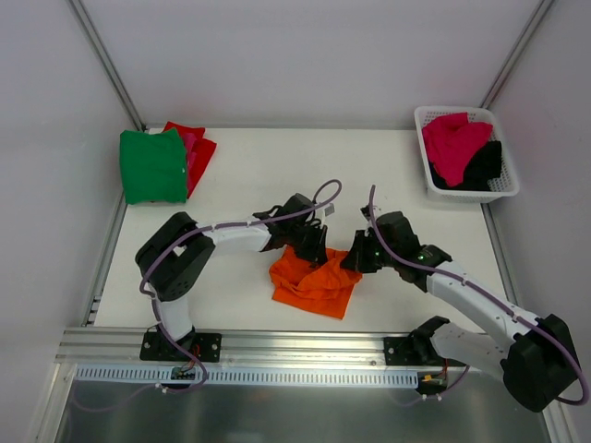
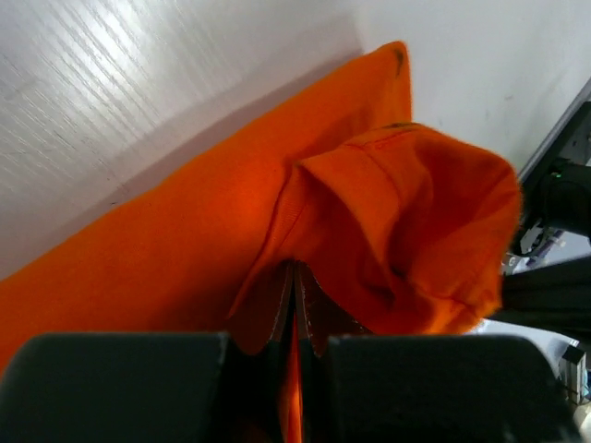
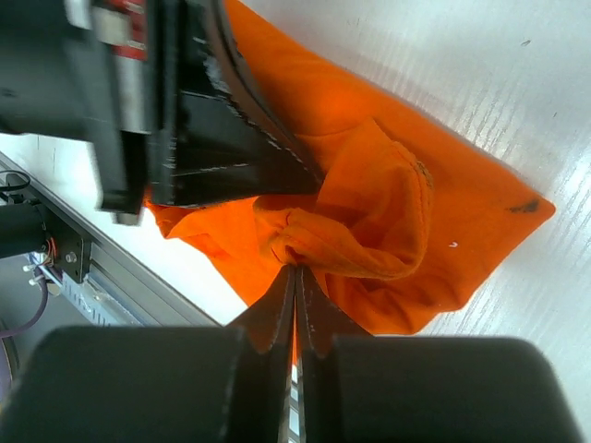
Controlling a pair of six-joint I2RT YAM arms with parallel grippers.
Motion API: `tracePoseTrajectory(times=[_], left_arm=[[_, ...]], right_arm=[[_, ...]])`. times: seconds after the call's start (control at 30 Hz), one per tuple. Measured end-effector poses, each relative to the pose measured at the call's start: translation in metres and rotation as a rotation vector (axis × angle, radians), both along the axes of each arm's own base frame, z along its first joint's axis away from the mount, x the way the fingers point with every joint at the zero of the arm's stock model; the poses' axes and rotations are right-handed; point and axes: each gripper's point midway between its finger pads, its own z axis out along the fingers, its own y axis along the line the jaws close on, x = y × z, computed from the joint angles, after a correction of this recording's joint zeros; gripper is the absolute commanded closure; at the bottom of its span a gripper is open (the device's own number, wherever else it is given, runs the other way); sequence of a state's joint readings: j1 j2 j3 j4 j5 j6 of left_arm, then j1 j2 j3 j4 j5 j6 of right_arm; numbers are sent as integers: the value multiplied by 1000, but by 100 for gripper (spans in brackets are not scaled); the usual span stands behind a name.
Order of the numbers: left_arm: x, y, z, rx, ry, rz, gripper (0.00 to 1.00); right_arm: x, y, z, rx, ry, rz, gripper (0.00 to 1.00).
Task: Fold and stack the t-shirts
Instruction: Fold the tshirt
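At the far left corner of the white worktop (image 1: 259, 166) a folded green t-shirt (image 1: 152, 166) lies partly on top of a red t-shirt (image 1: 200, 149), whose edge shows along its right side

Towards the middle, near the front edge, the left claw (image 1: 309, 245) reaches down onto the upper left part of the orange t-shirt (image 1: 314, 281). The left wrist view shows this claw (image 2: 294, 305) pressed closed, with a fold of orange cloth (image 2: 185, 249) pinched between its fingers. The rest of the cloth is bunched up in a loose hump just beyond the tips

The orange t-shirt is a crumpled heap on the worktop between the two arms. The right claw (image 1: 355, 258) meets its upper right edge. In the right wrist view this claw (image 3: 295, 295) is also clamped tight on a wrinkle of the orange fabric (image 3: 443, 231), and the black body of the left claw (image 3: 231, 138) touches the same cloth just above it

At the far right corner stands a white lattice basket (image 1: 473, 195), well apart from the arms. A magenta-pink t-shirt (image 1: 454, 143) is heaped inside it, with a black t-shirt (image 1: 485, 166) under it and to its right
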State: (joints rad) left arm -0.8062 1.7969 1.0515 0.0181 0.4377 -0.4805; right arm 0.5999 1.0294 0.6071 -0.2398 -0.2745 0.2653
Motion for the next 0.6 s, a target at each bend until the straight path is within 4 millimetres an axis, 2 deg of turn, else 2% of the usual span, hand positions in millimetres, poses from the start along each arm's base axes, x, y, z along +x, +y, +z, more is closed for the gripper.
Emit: tracePoseTrajectory(times=[0.07,0.2,0.37,0.4,0.43,0.47,0.5,0.53,0.57,0.6], left_arm=[[-5,-1,-13,27,24,-2,100],[0,5,-33,73,60,49,100],[9,5,-34,66,77,86,100],[11,5,-34,64,81,93,100],[13,4,-34,62,84,100,100],[14,4,-35,60,86,104,100],[15,3,-35,57,87,107,100],[16,2,-35,55,87,109,100],[17,2,-34,53,88,112,100],[18,2,-34,51,89,114,100]], right_arm=[[-1,-1,0,0,-3,-1,99],[-4,-4,1,5,-10,-2,100],[-10,-7,0,12,-18,-1,99],[-11,-8,0,16,-18,-1,96],[-13,-8,-1,19,-19,-1,88],[-16,-10,-2,23,-16,-2,55],[-19,-11,-3,27,-10,-5,42],[-24,-13,-5,27,-3,-5,33],[-29,-16,-6,28,5,-7,13],[-34,-18,-8,26,15,-12,4]])
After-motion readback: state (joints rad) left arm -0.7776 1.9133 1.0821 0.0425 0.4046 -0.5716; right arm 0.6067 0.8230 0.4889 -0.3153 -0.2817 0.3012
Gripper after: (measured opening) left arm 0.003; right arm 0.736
